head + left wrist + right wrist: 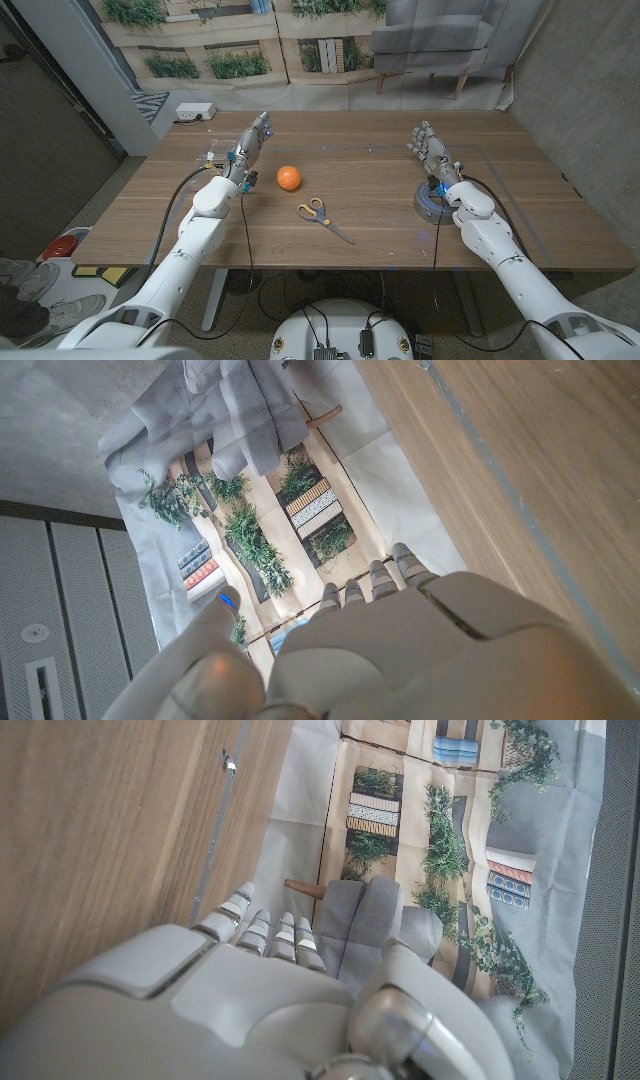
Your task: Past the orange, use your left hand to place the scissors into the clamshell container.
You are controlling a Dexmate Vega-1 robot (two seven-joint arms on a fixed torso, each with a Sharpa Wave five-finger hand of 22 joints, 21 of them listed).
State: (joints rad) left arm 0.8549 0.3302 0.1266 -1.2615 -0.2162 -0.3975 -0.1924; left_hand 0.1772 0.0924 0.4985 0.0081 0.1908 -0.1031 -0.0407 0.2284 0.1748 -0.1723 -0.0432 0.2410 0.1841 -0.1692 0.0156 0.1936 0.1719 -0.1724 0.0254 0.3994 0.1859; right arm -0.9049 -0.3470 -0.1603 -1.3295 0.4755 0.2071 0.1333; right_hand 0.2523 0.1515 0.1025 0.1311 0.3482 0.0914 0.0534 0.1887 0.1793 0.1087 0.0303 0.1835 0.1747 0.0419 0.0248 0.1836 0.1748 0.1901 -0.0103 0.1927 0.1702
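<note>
The scissors [322, 218], with yellow handles and grey blades, lie on the wooden table [370, 170] near its middle front. An orange [289, 177] sits just behind and left of them. My left hand [250, 140] hovers behind and left of the orange with its fingers stretched out, holding nothing; the left wrist view shows the back of the left hand [400, 650]. A small clear plastic thing [211, 156], possibly the clamshell container, lies just left of that hand. My right hand [430, 150] stands at the right with fingers apart and empty, and the right hand [230, 1000] shows from behind.
A grey-blue round object [432, 200] sits under my right wrist. A white power strip [193, 113] lies on the table's far left corner. A backdrop printed with a grey armchair [440, 40] stands behind the table.
</note>
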